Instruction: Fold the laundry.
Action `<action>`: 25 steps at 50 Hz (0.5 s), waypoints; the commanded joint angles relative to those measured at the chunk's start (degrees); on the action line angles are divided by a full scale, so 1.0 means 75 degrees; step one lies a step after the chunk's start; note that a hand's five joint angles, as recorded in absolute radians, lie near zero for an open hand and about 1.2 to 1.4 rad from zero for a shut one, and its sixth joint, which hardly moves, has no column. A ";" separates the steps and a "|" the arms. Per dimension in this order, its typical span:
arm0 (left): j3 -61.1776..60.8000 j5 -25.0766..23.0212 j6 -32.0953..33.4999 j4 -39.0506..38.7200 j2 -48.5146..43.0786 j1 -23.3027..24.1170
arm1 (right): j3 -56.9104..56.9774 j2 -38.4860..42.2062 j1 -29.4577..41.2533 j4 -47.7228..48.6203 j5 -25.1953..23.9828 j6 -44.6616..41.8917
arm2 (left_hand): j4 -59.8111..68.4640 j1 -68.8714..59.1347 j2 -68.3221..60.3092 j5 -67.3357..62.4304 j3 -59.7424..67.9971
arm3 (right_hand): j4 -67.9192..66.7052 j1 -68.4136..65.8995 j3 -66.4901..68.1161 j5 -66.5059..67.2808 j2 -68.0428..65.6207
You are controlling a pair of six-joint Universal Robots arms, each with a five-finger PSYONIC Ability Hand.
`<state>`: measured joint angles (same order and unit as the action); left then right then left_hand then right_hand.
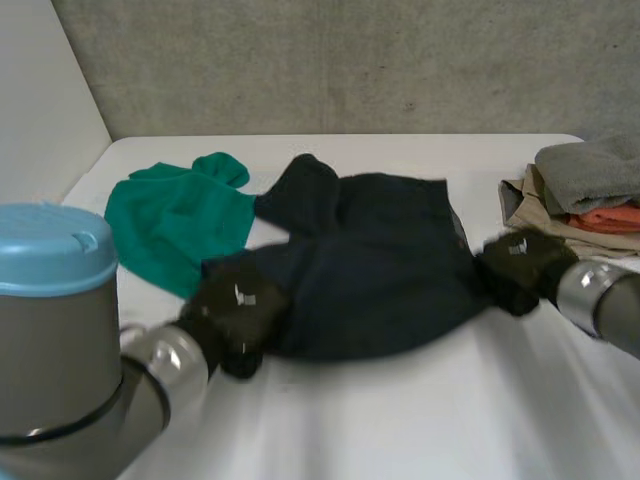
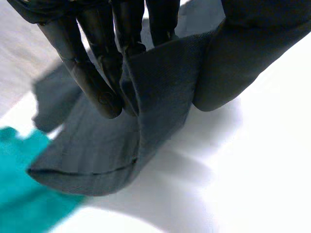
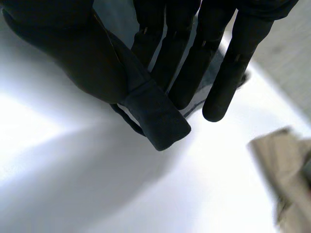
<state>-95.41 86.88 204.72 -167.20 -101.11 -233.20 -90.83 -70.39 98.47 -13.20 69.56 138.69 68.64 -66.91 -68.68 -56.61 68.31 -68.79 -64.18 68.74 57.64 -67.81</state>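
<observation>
Two hands grip one dark garment (image 1: 380, 270), one at each end of its near edge. The left hand (image 1: 238, 312) is at the near-left corner. In its wrist view its fingers (image 2: 97, 73) are nearly straight and pinch a raised fold of the cloth (image 2: 160, 97), with a hemmed flap hanging below them. The right hand (image 1: 520, 268) is at the right end. Its wrist view shows straight fingers (image 3: 228, 73) pressing a hemmed corner (image 3: 155, 111) against the thumb, and the corner is clear of the table.

The garment lies rumpled mid-table. Its long axis runs left to right between the hands, and its bulk lies beyond them, towards the far side. The left hand is nearer the front than the right. Judgement: the next move is either a pull apart to flatten the cloth or a joint carry of the near edge over the bulk. The two ends must travel together or the fold will skew.

The table (image 1: 400, 420) is white, smooth and bare in front of the hands. Just left of the garment is a green cloth (image 1: 175, 225), touching or slightly under it, and it could be dragged along. Far right is a pile (image 1: 590, 195) of folded items, close behind the right hand but apart from the garment. A grey concrete wall (image 1: 350, 60) closes the far side.
</observation>
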 commanded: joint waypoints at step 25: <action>0.4655 -0.2020 0.0758 -0.1369 -0.3881 -0.1684 | -0.1565 -0.0036 0.0113 0.0869 0.0134 -0.0504 | -0.5909 0.5678 0.5915 0.5639 -0.5866 | -0.1495 -0.2109 0.1502 0.1648 -0.1626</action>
<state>-72.00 78.88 206.94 -177.18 -118.11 -243.58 -101.66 -71.10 98.33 -9.42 69.41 134.79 15.43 -15.78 -15.69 -5.57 15.26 -68.77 -64.19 68.74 57.64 -67.76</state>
